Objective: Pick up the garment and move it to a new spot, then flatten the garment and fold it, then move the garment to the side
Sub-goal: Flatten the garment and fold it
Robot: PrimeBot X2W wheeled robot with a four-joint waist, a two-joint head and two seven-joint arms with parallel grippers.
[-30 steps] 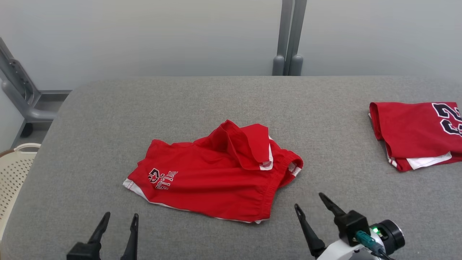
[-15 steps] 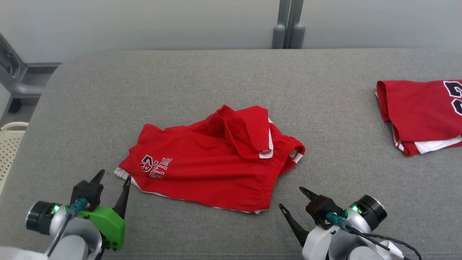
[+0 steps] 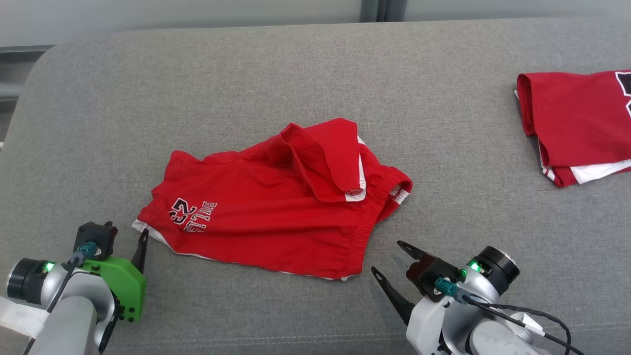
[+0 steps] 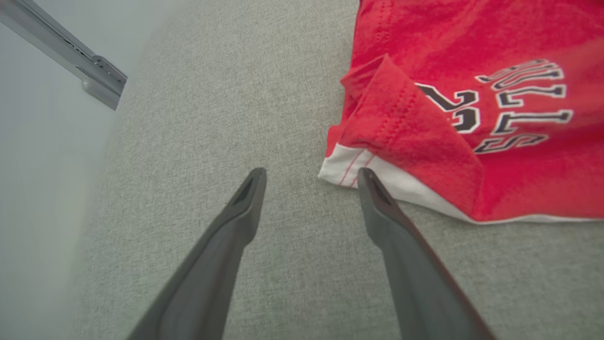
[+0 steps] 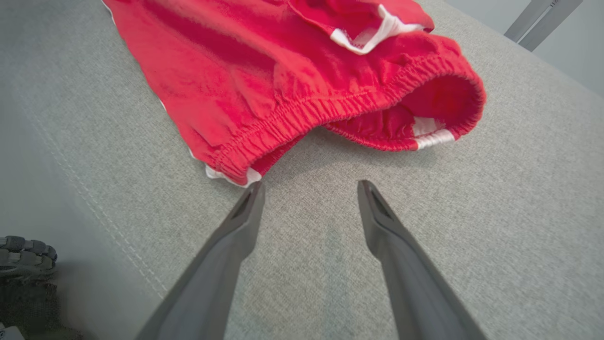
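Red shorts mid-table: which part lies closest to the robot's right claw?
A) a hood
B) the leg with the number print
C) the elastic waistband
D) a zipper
C: in the right wrist view the gathered elastic waistband of the red shorts lies just ahead of the open right claw; the number print sits by the left claw.

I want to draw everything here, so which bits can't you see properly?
- Folded red garment: head view, the right edge cuts off its dark number.
- Red shorts: head view, the turned-over flap hides the cloth beneath; both wrist views cut them off at the edges.
- Left fingers: head view, one hides behind the black wrist block.
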